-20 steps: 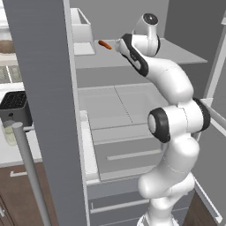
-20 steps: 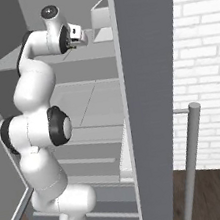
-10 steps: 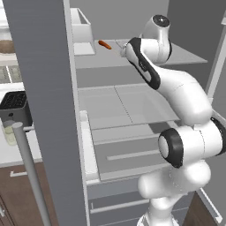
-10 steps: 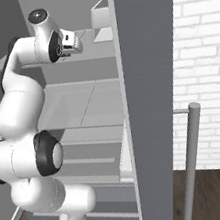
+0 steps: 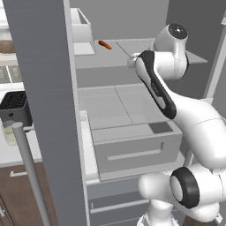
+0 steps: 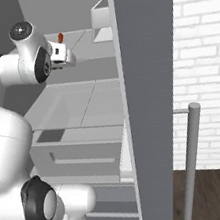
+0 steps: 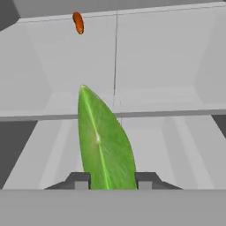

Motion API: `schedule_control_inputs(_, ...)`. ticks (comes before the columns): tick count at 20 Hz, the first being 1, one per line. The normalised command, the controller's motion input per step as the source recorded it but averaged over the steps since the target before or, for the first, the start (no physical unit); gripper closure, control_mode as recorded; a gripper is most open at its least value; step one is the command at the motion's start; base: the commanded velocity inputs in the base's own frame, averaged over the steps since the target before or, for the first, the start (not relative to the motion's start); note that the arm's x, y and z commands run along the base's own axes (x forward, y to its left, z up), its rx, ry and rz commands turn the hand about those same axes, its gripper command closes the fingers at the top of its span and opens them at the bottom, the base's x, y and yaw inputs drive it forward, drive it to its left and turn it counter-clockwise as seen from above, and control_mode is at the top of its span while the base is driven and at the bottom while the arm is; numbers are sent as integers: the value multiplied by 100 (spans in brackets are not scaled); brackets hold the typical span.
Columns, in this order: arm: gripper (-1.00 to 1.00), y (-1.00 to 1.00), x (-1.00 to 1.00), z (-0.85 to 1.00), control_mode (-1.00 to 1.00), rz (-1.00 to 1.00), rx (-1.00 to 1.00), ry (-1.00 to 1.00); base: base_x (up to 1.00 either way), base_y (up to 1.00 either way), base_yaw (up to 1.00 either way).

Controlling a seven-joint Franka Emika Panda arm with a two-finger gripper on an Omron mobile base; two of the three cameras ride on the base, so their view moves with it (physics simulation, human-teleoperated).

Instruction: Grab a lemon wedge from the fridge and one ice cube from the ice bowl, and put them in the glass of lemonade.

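Pinched between the two dark fingertips (image 7: 81,180) of the gripper (image 7: 109,181), the lemon wedge (image 7: 105,141) stands up in the hand view as a green, pointed sliver with a pale midline, its lower end hidden between the tips. The gripper is closed on it. In the right base view the hand (image 6: 59,54) is raised in front of the open fridge (image 6: 149,75), level with an upper shelf; the wedge itself is too small to make out there. In the left base view the arm's wrist (image 5: 170,48) is at the same height, before the shelf edge.

Below the hand are the pale crisper drawers (image 5: 132,145), one of them pulled forward. Beyond it, on the upper shelf (image 5: 114,55), lies the thin orange-red stick (image 5: 104,44), well apart from the gripper, with a white bin (image 5: 81,26) further to the left. Outside the fridge door, on the counter at left, stand the black toaster (image 5: 15,108) and, just in front of it, the glass of lemonade (image 5: 9,132).
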Motion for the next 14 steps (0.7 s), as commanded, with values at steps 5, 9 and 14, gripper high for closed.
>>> schedule_control_inputs(5, 100, -2, -100, -5, -100, 0, 0, 2, 0, 0, 0)
schedule_control_inputs(9, 100, -9, -83, -36, -100, 0, 0, 7, 0, 0, 0)
schedule_control_inputs(14, 100, -12, -66, -32, -100, 0, 0, 2, 0, 0, 0)
